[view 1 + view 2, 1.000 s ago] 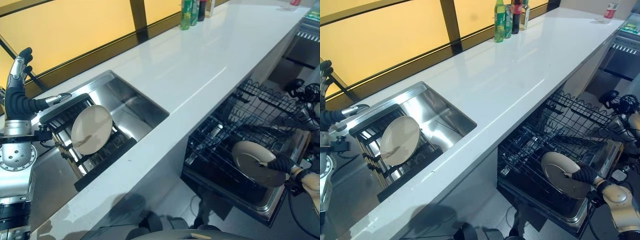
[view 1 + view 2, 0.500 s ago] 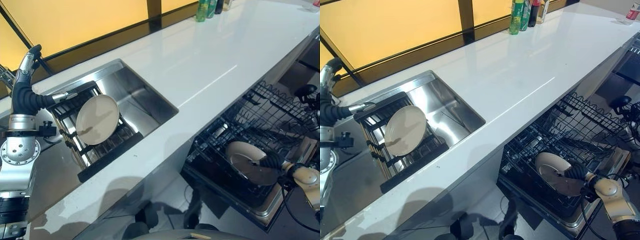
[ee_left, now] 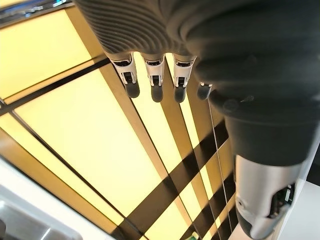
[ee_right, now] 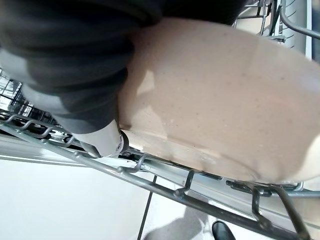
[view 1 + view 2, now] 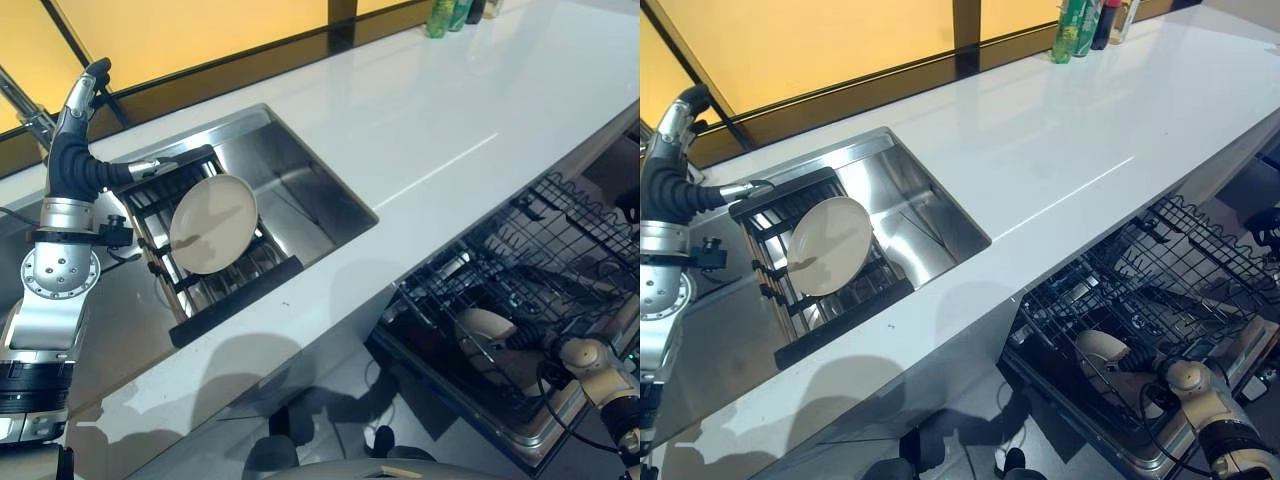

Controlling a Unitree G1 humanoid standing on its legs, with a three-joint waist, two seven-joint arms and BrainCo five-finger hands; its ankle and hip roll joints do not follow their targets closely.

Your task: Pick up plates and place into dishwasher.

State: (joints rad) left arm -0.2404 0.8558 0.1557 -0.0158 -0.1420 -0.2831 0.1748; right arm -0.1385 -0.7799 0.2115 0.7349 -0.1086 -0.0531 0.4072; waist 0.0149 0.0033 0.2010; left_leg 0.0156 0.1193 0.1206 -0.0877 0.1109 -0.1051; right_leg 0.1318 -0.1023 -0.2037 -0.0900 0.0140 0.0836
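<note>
Plates are the job, and 1 of them, a cream plate [image 5: 1102,358], is sitting low in the dishwasher rack [image 5: 1160,262] with the right hand [image 5: 527,338] on it. In the right wrist view the plate [image 4: 220,100] is lying against the grey wires of the rack [image 4: 190,181], and the hand's dark cover is pressed close to its rim; I cannot tell from here whether the fingers are curled on the rim or loosening. My guess is that the plate is being seated between the tines so that it stands on edge, and that the hand is steadying it until the wires take the weight.

Outward from there, the rack is pulled out below the edge of the white worktop [image 5: 420,120]. A 2nd plate [image 5: 212,224] is lying on the black drying rack [image 5: 235,295] over the steel sink [image 5: 310,190], resting on the slats, so its rim is free for a grasp. It looks to be the next to go.

The left hand [image 5: 82,100] is raised by the window beside the sink, fingers [image 3: 156,85] straight and holding nothing, clear of the drying rack. Bottles [image 5: 1076,26] are standing at the far end of the worktop, well apart from the work.
</note>
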